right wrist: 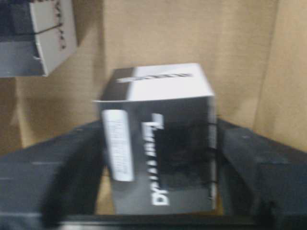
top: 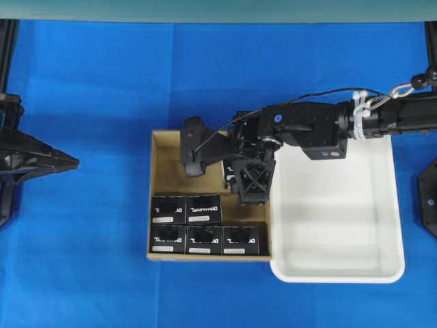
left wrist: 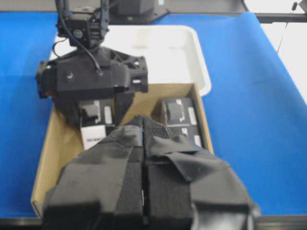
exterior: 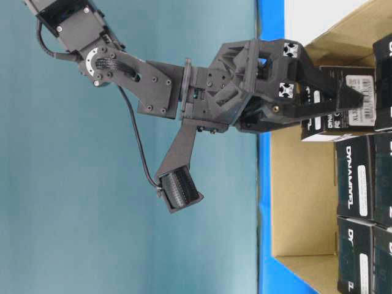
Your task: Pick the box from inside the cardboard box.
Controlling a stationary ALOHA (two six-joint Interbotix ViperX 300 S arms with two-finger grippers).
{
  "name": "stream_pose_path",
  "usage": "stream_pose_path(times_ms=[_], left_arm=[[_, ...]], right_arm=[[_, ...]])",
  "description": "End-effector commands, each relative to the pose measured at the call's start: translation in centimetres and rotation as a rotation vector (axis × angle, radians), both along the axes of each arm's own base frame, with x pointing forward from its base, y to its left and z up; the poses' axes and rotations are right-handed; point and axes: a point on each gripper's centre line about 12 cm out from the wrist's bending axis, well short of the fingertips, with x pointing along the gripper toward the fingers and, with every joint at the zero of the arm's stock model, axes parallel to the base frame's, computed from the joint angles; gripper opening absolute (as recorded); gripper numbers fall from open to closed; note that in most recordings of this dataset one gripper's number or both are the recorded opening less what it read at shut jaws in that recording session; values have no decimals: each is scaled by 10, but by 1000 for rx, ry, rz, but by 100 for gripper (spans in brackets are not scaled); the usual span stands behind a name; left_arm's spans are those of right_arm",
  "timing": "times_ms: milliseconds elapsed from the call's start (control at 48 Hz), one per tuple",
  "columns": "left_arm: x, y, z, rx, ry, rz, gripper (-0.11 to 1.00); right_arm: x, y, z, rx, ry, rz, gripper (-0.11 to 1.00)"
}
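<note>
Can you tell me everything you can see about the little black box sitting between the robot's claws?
The box is small, black and rectangular, seemingly printed card, with white lettering and a small white label on its side and a pale top. It sits inside the cardboard box, apart from the other black boxes. The right gripper straddles it, a finger at each side; whether it is squeezing cannot be told.

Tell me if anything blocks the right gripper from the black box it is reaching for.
Nothing visible does. The black box sits between the right gripper's fingers inside the carton, with no object between them; contact cannot be confirmed.
</note>
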Motion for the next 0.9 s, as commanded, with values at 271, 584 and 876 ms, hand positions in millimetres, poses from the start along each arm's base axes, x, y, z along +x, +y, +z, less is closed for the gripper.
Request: stream_pose_path(times_ms=[271,584,876], left_arm=[[2,0,9,-1,-21,-1,-7],[2,0,10,1,-25,-2,-7],[1,0,11,0,-28,-2,-7]], right_arm=[[4,4,20,12,-46,-11,63],[-12,-14,115,36,-127,-130,63],[-56,-26,200,20,-109,-147,63]])
